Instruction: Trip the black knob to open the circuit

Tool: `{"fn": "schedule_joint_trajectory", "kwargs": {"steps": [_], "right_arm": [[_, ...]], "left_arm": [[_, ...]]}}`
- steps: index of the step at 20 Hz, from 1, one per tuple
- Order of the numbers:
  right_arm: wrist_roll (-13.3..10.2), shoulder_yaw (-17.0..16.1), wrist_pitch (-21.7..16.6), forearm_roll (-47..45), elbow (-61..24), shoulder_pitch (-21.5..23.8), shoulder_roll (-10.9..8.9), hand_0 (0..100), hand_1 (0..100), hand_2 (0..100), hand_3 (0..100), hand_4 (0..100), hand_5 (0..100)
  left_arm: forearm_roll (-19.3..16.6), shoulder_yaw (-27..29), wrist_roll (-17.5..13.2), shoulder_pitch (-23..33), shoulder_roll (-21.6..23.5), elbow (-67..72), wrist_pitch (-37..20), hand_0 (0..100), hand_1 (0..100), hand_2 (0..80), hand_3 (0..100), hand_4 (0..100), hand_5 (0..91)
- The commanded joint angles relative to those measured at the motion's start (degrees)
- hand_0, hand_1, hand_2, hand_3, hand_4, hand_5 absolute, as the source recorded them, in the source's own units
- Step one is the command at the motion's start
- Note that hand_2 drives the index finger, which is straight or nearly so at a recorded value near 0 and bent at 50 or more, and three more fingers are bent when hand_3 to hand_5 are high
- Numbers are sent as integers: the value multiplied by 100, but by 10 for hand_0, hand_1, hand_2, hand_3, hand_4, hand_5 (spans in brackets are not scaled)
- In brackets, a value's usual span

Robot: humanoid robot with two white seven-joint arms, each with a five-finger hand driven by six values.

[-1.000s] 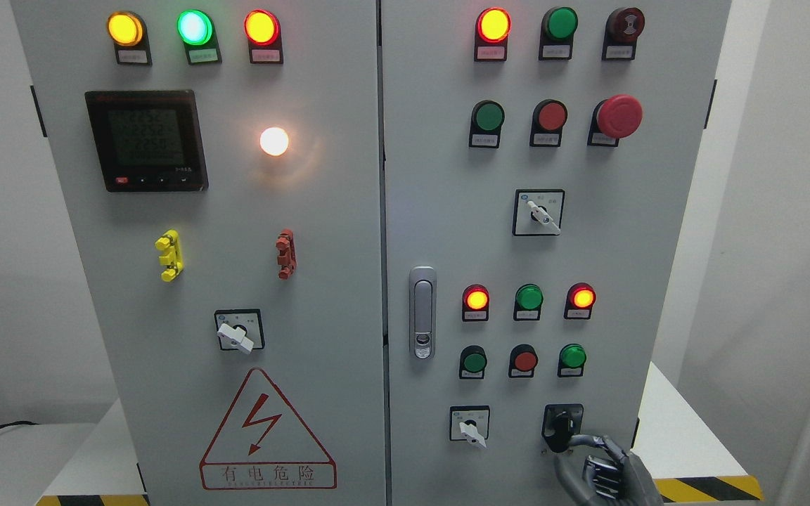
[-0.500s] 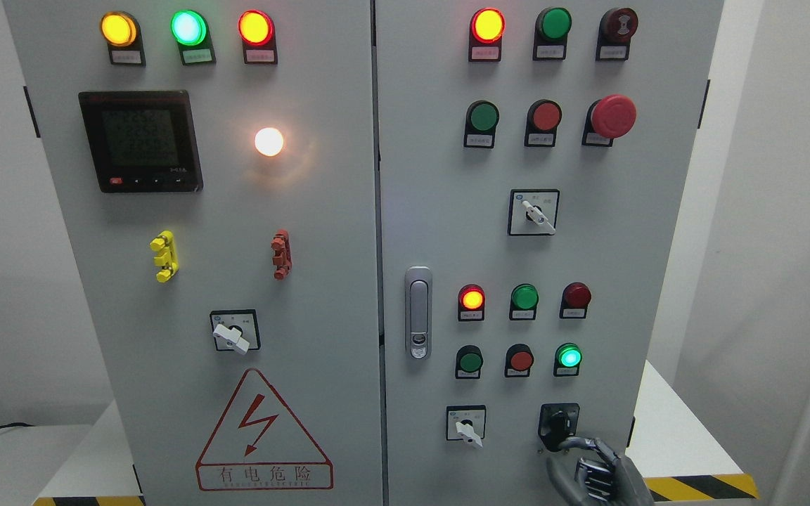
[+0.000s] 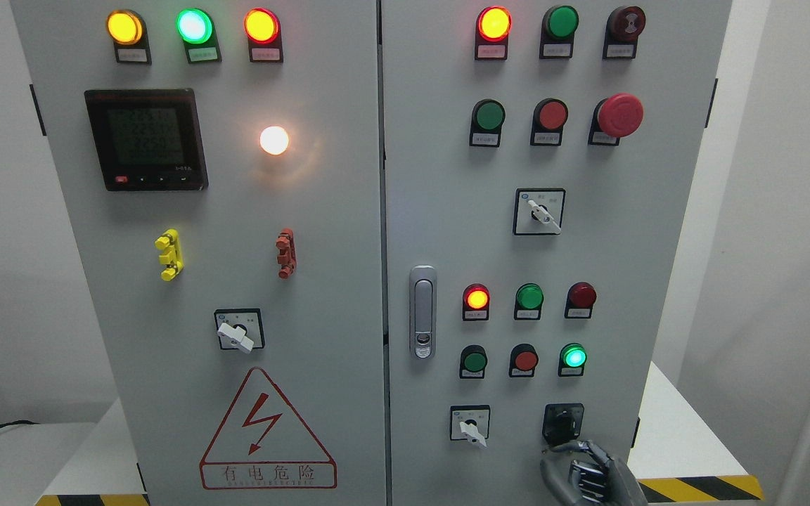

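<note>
**Robot hand at the breaker knob**

A grey control cabinet (image 3: 349,281) stands on a white tabletop (image 3: 686,436); its warning triangle (image 3: 266,430) reads "有电危险". Low on the cabinet's right door, the black knob (image 3: 562,424) sits just above the right hand (image 3: 591,476), fingers (image 3: 565,448) loosely curled, grasping nothing.

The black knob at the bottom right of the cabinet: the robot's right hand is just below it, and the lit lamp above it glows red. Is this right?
Not quite. The head view shows the right hand just below the black knob, but the lit lamp above it glows green, not red.
</note>
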Motion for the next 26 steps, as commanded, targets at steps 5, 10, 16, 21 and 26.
{"fn": "schedule_joint_trajectory", "kwargs": {"steps": [5, 10, 16, 21, 26], "right_arm": [[1, 16, -37, 6, -1, 17, 24, 384, 806, 415, 1000, 1000, 950], [1, 8, -37, 15, 8, 17, 16, 384, 807, 415, 1000, 1000, 950], [27, -54, -37, 24, 43, 52, -11, 386, 807, 414, 1000, 1000, 949], [53, -107, -54, 42, 96, 70, -55, 388, 807, 414, 1000, 1000, 948], [62, -221, -72, 42, 166, 79, -72, 389, 807, 414, 1000, 998, 948]], "left_arm": [[-176, 0, 4, 0, 1, 0, 3, 120, 389, 0, 0, 0, 0], [-176, 0, 4, 0, 1, 0, 3, 120, 389, 0, 0, 0, 0], [-176, 0, 4, 0, -8, 0, 3, 120, 389, 0, 0, 0, 0], [-176, 0, 4, 0, 1, 0, 3, 120, 389, 0, 0, 0, 0], [-176, 0, 4, 0, 1, 0, 3, 120, 389, 0, 0, 0, 0]]}}
